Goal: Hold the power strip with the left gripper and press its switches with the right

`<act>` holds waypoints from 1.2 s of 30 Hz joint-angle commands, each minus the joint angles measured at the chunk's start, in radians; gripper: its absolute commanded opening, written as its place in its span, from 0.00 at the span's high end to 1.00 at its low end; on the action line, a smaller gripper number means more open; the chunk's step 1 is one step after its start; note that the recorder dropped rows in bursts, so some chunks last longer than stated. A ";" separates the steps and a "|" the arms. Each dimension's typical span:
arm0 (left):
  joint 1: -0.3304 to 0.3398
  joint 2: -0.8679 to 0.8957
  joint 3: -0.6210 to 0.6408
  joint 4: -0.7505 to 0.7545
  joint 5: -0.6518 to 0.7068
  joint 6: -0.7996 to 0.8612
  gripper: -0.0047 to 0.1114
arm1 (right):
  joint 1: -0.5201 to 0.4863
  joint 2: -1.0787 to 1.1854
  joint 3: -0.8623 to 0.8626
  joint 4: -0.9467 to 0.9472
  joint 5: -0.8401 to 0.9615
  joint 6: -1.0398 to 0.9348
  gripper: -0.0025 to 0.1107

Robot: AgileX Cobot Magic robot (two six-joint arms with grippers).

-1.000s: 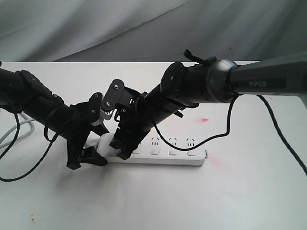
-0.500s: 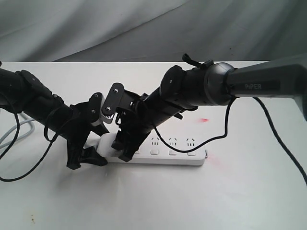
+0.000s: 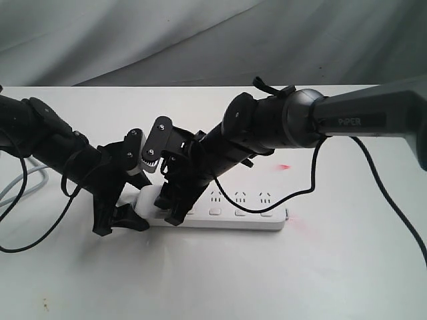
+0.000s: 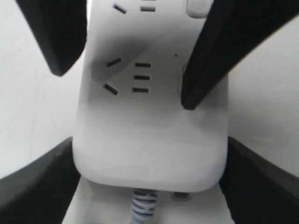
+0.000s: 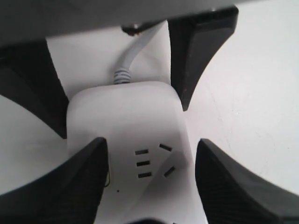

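Note:
The white power strip lies across the table, its left end clamped in my left gripper. In the left wrist view the left gripper presses both sides of the strip's rounded end, just above the grey cord. My right gripper stands open over the first socket set. One of its fingers rests on the switch row, hiding the first button; the other is off the far edge. Three switches show to the right. In the right wrist view the right gripper straddles the strip.
The grey cord trails off the table's left edge. A black cable from the right arm hangs over the strip's right half. Red light spots lie on the white table. A grey cloth hangs behind.
The right arm has shifted slightly left and lower, its fingers staying over the strip's left end. The left arm and the strip have not moved.

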 commanded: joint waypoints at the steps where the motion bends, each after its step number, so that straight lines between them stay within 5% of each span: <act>1: -0.004 0.006 0.000 0.010 -0.016 0.004 0.49 | -0.002 0.012 -0.006 -0.008 0.010 -0.006 0.51; 36: -0.004 0.006 0.000 0.010 -0.016 0.004 0.49 | -0.033 0.056 -0.006 -0.059 0.046 -0.008 0.51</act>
